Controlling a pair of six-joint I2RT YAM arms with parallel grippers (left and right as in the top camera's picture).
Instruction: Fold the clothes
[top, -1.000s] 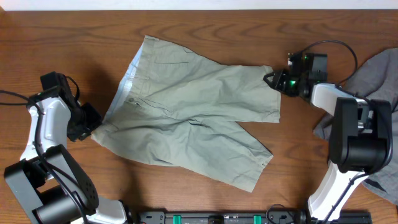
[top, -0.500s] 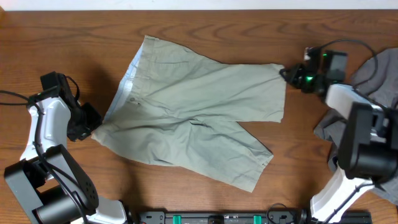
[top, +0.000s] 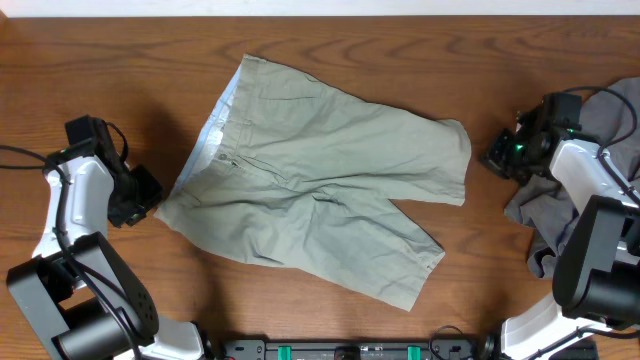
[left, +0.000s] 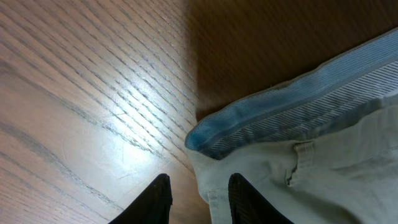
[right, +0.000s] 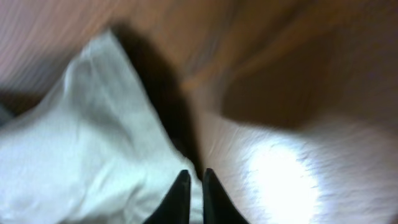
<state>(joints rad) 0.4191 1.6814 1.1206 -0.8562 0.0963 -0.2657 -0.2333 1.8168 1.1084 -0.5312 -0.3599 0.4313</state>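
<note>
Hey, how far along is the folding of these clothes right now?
Done: the khaki shorts lie spread flat on the table. In hand: nothing gripped. The left fingers stand open at the waistband corner, and the right fingers sit closed, clear of the leg hem. Left: every fold on the shorts, then the grey garment, bunched at the right edge.

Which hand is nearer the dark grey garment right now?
Right. The right hand is just beside the grey garment, between it and the shorts; the left hand is across the table at the shorts' waistband corner.
</note>
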